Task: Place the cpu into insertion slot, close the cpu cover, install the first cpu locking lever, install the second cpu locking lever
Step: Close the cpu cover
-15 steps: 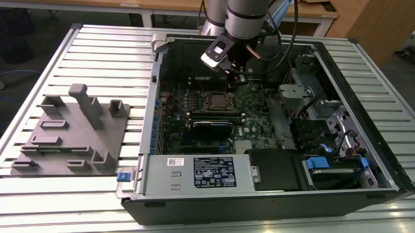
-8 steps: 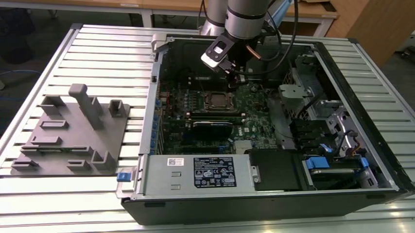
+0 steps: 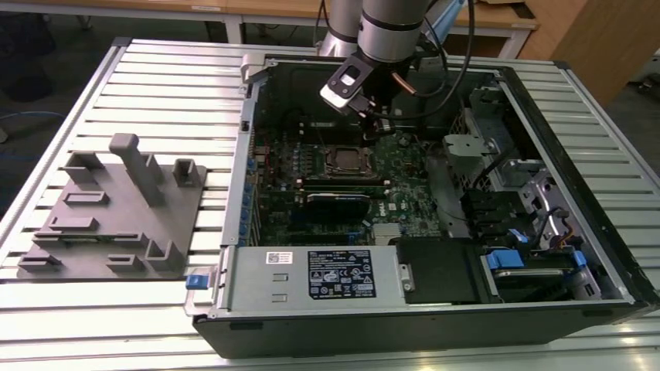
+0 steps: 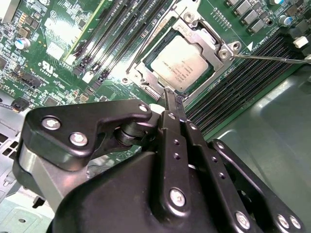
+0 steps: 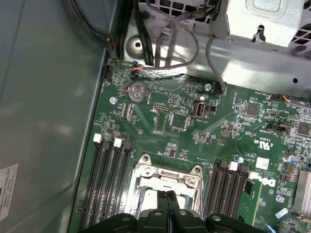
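Item: cpu (image 4: 183, 62), count one. Seated flat in the insertion slot (image 3: 331, 164), silvery top facing up, near the middle of the green board (image 5: 194, 121).

Item: insertion slot, count one. Flanked on two sides by banks of long black memory slots (image 4: 243, 92).

Item: cpu cover (image 4: 210, 44), count one. Lying down around the chip, with the metal top showing through its square window; judged to be lowered so as to pin the chip in place.

Item: locking levers, count two, thin wire rods in the second wrist view. First lever (image 4: 150, 40) running along one side of the socket; latched or not, cannot tell. Second lever (image 4: 272, 58) angled out over the memory slots, away from the socket; judged unlatched.

Item: gripper (image 4: 170, 97), count one. Fingers pressed together with nothing seen between them, tips just at the edge of the cover's frame. Judged to be closed this way to serve as one narrow pushing tip among crowded parts.

Item: computer case (image 3: 577, 124), count one. Laid on its side on the slatted surface (image 3: 154, 77), open side up, giving the arm reach from above.

Item: grey fixture tray (image 3: 113, 209), count one, at the exterior view's left, well apart from the socket.
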You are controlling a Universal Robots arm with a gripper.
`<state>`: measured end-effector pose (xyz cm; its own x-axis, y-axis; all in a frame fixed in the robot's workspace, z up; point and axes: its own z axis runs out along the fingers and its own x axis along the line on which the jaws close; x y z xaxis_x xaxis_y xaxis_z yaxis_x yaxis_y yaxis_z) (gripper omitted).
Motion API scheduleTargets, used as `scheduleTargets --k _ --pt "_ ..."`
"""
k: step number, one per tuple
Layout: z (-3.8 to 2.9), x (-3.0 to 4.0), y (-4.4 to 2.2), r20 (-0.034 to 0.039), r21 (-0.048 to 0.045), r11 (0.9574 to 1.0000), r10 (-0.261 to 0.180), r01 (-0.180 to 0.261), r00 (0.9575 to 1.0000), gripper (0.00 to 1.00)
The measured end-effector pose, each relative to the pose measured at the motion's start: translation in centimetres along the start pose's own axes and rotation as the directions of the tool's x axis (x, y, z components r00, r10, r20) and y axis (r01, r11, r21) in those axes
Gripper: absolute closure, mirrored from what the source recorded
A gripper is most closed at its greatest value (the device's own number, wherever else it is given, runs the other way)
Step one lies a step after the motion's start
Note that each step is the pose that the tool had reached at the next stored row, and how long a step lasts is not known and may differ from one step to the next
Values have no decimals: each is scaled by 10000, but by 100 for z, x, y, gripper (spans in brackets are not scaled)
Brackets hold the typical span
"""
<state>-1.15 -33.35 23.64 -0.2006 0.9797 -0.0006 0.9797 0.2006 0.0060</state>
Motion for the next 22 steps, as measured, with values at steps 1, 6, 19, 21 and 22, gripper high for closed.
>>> scheduleTargets --k 1,6,19,21,22 --pt "0 0 0 0 0 10000 -27 27 10000 90" --pt "0 0 0 -1 0 9998 -181 181 9998 90" --pt "0 0 0 -4 -1 9978 -656 656 9978 90" --pt "0 0 0 -5 -1 9971 -763 763 9971 90" --pt "0 0 0 -5 -1 9966 -820 820 9966 90"
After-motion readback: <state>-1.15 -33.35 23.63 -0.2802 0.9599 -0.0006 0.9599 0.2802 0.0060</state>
